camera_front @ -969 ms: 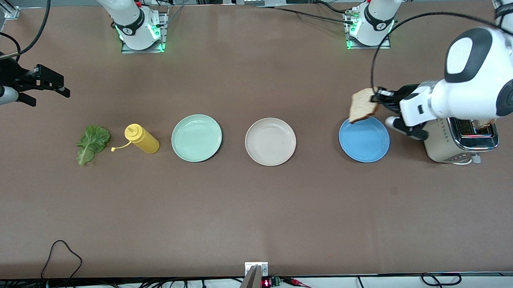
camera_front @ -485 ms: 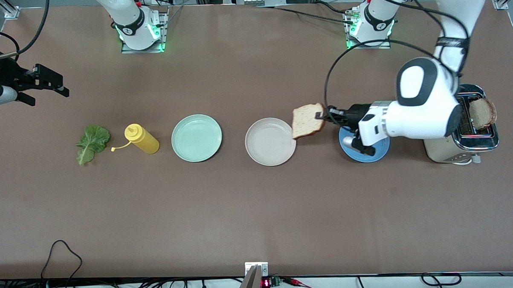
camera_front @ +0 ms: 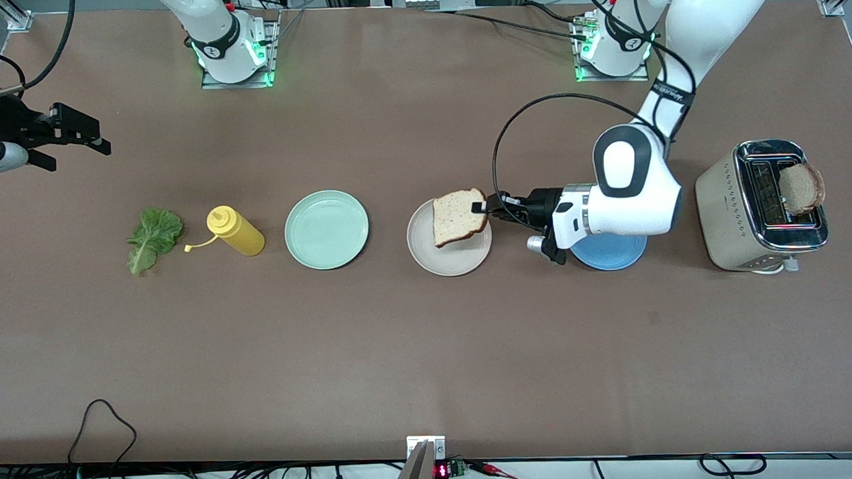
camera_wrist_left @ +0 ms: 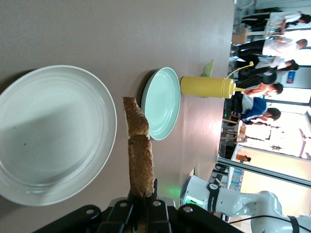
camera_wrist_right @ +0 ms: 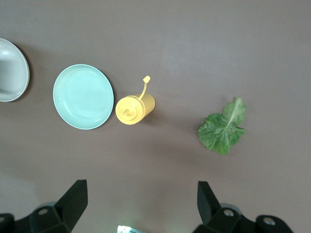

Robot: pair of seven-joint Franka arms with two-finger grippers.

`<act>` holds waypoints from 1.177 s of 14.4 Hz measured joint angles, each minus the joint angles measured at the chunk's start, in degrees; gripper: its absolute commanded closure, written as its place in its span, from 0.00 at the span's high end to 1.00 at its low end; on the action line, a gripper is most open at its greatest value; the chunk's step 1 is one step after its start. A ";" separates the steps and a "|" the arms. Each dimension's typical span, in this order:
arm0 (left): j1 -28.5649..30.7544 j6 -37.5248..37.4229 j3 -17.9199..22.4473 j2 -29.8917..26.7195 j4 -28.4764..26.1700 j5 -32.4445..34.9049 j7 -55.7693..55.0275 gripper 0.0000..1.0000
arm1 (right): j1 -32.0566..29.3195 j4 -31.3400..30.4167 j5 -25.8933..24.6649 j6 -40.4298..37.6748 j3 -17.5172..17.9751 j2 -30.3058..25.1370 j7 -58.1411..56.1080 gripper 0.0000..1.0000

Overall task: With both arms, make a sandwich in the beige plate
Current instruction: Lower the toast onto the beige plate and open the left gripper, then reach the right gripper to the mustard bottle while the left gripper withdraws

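1. Tan bread, one bread slice (camera_front: 458, 217), hangs over the beige plate (camera_front: 426, 250), pinched at its crust edge by the left gripper (camera_front: 483, 207); in the left wrist view the slice (camera_wrist_left: 140, 160) is held roughly flat above the plate (camera_wrist_left: 29, 160), not yet lying in it.
2. Risk, as I judge it: the hold is only on a thin edge, so the slice may swing or slip and land half on the rim, toward the blue plate (camera_front: 614, 253).
3. If the fingers let go while the slice is still high, it may tip over the plate's edge onto the table (camera_front: 430, 353); it should be lowered first.
4. The left arm reaches out low over the blue plate, with its wrist horizontal and pointing toward the right arm's end of the table.
5. The right gripper (camera_front: 75, 138) waits over the table edge at the right arm's end, fingers spread wide and empty.
6. The lettuce leaf (camera_front: 153, 238), yellow bottle (camera_front: 238, 232) and mint-green plate (camera_front: 326, 229) lie in a row along the table's middle.
7. A second slice (camera_front: 801, 187) stands in the toaster (camera_front: 733, 214) near the left arm's end.
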 measured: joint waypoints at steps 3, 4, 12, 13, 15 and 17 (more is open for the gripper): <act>0.09 1.86 0.09 3.40 -1.88 -7.11 10.92 0.00 | -0.63 -1.12 0.37 1.12 -0.08 0.09 -2.74 1.00; 0.08 1.93 0.09 4.30 -2.03 -8.12 12.95 0.00 | -0.95 -1.71 0.74 1.66 -0.13 0.15 -3.96 1.00; -0.29 1.98 0.03 9.42 -2.19 -14.02 22.23 0.00 | -5.03 -8.15 8.52 8.61 -0.44 0.65 -16.67 1.00; -0.28 1.98 0.03 9.58 -2.19 -14.04 22.25 0.00 | -5.75 -9.40 10.34 9.89 -0.45 0.66 -19.31 1.00; -0.29 1.98 0.03 10.01 -2.19 -14.04 22.26 0.01 | -7.27 -12.31 13.96 12.82 -0.48 0.71 -25.47 1.00; -0.30 1.98 0.03 10.48 -2.20 -14.04 22.26 0.09 | -8.60 -15.21 17.51 15.37 -0.55 0.77 -31.57 1.00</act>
